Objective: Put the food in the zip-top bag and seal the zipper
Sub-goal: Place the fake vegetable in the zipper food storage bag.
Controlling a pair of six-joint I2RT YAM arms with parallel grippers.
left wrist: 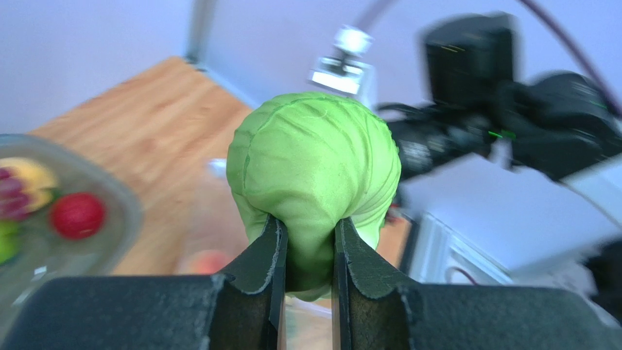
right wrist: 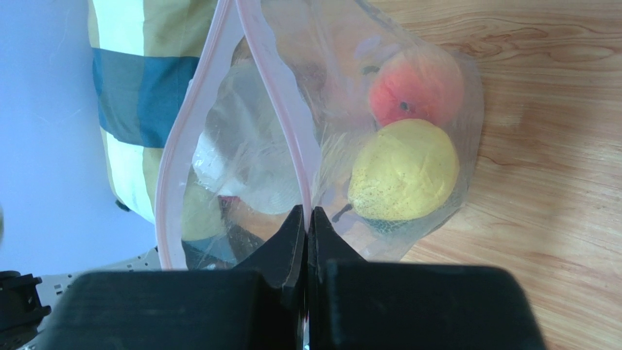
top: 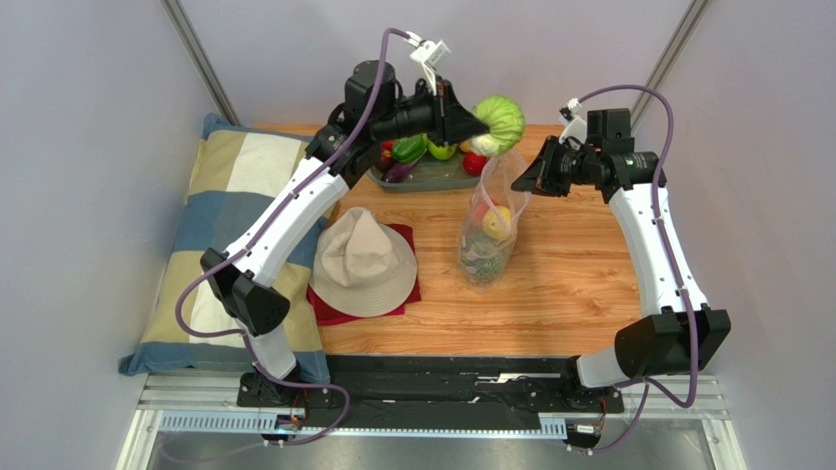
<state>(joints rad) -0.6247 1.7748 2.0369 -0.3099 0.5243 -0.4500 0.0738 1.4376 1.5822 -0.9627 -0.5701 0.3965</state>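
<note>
Nearest the arm bases, on our side of the zip-top bag (top: 488, 245), the table (top: 579, 294) shows as bare wood up to its near edge. The same bare wood runs from the bag's right side out to the table's right edge.

Left of the bag, close but apart from it, a beige hat (top: 363, 259) sits on a red cloth (top: 410, 292). Farther left a checked pillow (top: 231, 196) covers the table's left edge.

The bag lies with its bottom toward us and its mouth raised at the far end. Through the clear plastic we see a yellow pear (right wrist: 403, 170) and a peach (right wrist: 416, 84) touching each other.

At the mouth, the right gripper (right wrist: 307, 219) has its fingers pressed together on the zipper (right wrist: 281, 109), pinching one strip. The two pink strips bow apart beside that pinch, so the mouth gapes.

Just beyond the bag's mouth, the left gripper (left wrist: 309, 248) pinches the green cabbage (left wrist: 314, 160) by its lower fold and holds it in the air. We cannot tell how high it is above the rim.

Beyond the bag and to its left, by the table's far edge, a grey bowl (top: 432, 178) holds more food, including a green pepper (top: 410, 149) and a red fruit (left wrist: 77, 215).
</note>
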